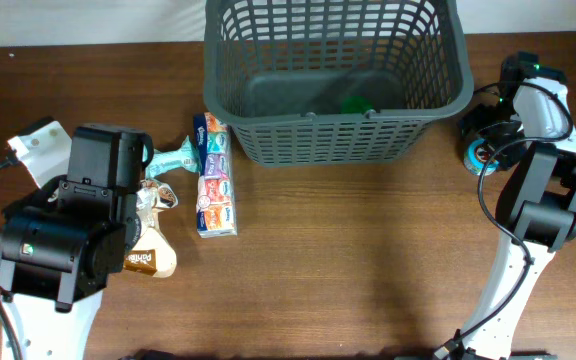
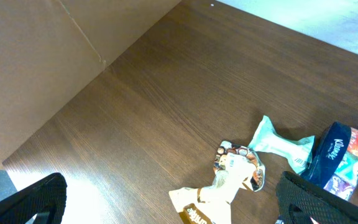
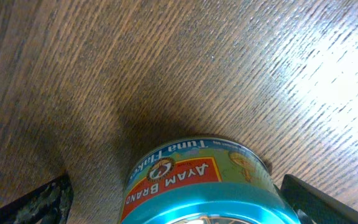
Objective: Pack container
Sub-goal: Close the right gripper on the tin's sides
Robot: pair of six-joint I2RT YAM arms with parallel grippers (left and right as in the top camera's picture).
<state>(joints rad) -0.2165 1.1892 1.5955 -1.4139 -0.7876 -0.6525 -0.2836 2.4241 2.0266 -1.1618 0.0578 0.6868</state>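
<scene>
Overhead view: the container (image 1: pixel 338 140) stands at the far edge of the surface (image 1: pixel 368 260), centred between the two arms. Its open top faces up, so either arm can drop items in from above. A small green item (image 1: pixel 356 103) lies on its bottom; nothing else is visible inside, so packing appears to be at an early stage.

Right side: the tuna can (image 3: pixel 197 180) sits on the surface just beside the container's right front corner. The right pincer (image 3: pixel 182 208) is spread wide with one finger on each side of the can. No contact is visible, so this reads as a pre-grasp position. The container's near corner and the arm's own cable crowd this spot; a lift would need to clear the rim.

Left side: the left pincer (image 2: pixel 173 202) is likewise spread and empty, hovering above a crumpled beige snack pouch (image 1: pixel 153 258). A teal packet (image 1: pixel 176 158) lies near it, and a tissue multipack (image 1: pixel 215 175) lies lengthwise, its far end close to the container's left front corner. These three items lie close together, so a grasp on one may disturb its neighbours. The soft pouch is likely to deform when pinched.
</scene>
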